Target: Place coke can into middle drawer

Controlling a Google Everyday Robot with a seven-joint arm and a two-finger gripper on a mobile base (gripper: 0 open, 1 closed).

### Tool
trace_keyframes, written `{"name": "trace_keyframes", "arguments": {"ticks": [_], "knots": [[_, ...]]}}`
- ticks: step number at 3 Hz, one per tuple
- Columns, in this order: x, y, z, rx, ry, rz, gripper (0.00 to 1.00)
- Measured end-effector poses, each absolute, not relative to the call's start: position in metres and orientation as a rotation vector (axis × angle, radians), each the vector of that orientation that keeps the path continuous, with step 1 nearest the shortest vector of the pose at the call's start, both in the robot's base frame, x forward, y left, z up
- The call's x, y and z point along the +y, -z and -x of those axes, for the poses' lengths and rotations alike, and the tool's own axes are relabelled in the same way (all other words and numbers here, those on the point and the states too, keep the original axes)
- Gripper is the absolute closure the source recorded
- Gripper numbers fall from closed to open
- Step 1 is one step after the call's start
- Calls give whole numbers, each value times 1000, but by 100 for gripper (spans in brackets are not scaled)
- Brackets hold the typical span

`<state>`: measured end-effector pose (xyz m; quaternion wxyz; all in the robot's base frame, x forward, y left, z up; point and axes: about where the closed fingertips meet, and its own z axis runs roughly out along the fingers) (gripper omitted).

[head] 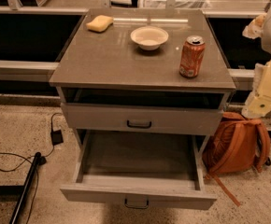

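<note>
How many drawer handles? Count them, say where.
2. The upper handle is on the upper front; the lower handle is on the open middle drawer. Another may be hidden under the open drawer. The hand is at the right edge.

1. The coke can [192, 56] is red-orange with white lettering and a silver top. It stands upright on the cabinet top, near the front right corner.
2. The middle drawer [138, 192] is grey, wide and shallow, pulled well out, with a small dark handle on its front.
3. The gripper [259, 104] hangs at the right edge, apart from the can.
</note>
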<state>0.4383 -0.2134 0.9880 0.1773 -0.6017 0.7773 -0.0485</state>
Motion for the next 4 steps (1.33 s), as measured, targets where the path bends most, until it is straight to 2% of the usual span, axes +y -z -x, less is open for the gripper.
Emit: {"name": "trace_keyframes", "arguments": {"ticks": [1, 2, 4], "knots": [[-213, -989, -438, 2198, 138, 1699, 0], [-210, -995, -465, 2169, 120, 1654, 0], [-210, -995, -580, 2071, -13, 1357, 0]]}}
